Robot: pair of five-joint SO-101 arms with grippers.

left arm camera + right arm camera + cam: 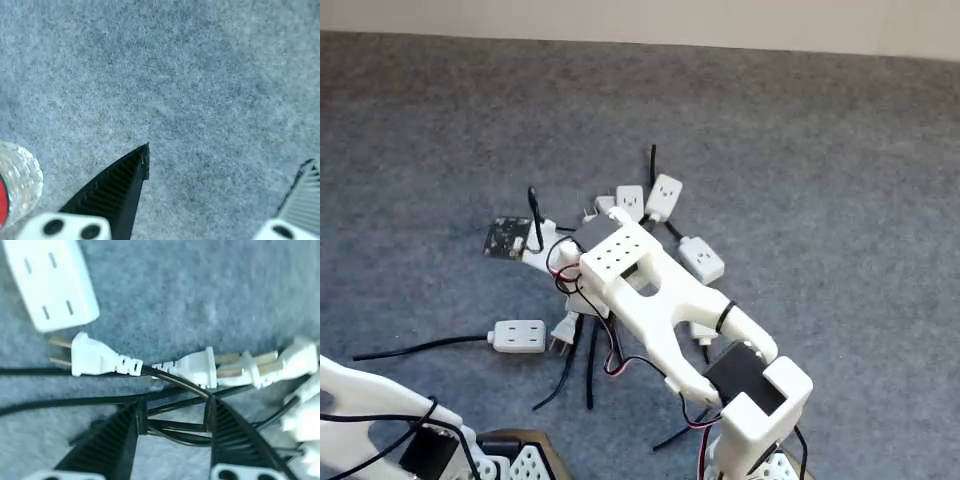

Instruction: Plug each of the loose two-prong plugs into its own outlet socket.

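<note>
My right gripper [175, 406] hangs open over a tangle of black cords [170, 427], with its fingertips on either side of them. Just beyond lies a loose white two-prong plug [95, 359], its prongs facing a white outlet socket [50, 282] a short gap away. Two more white plugs [192, 367] [295, 360] lie prong to prong beside it. In the high view the right arm [620, 262] covers the pile's middle; the same socket [518, 336] and plug [563, 335] lie at its near left. My left gripper [228, 155] is open over bare grey carpet.
More white sockets [663, 197] [701, 258] [630, 201] fan out on the far side of the pile. A dark speckled board at its left is part of my right gripper. A black cord [420, 347] trails left from the near socket. The left arm [380, 420] sits at the near-left corner.
</note>
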